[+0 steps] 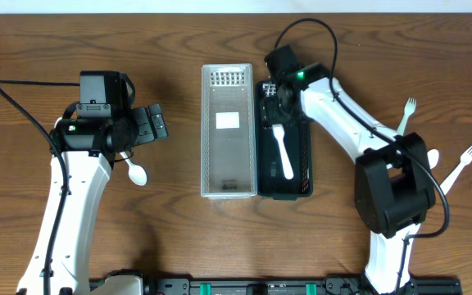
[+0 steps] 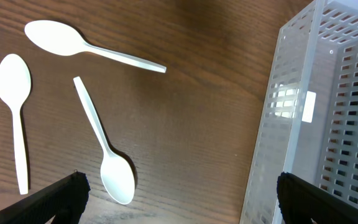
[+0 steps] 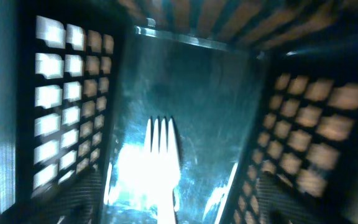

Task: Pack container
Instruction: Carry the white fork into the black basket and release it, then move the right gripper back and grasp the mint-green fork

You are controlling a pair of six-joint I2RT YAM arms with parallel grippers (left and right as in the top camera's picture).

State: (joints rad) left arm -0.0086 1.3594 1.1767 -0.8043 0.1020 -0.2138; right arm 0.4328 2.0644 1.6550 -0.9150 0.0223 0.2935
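Note:
A black slotted basket (image 1: 308,156) stands right of a clear slotted basket (image 1: 205,131) at the table's middle. My right gripper (image 1: 273,92) is down inside the far end of the black basket. In the right wrist view its fingers (image 3: 179,208) are spread open around a white fork (image 3: 161,162) that lies on the basket floor (image 3: 216,93). A white utensil (image 1: 283,152) shows in the black basket from overhead. My left gripper (image 1: 158,123) is open and empty (image 2: 182,193) above the table, between a white spoon (image 2: 107,155) and the clear basket (image 2: 328,93).
Two more white spoons (image 2: 92,50) (image 2: 14,106) lie left of my left gripper. One spoon (image 1: 136,172) shows beside the left arm from overhead. On the right lie two forks (image 1: 408,111) (image 1: 464,160) and a spoon (image 1: 433,157).

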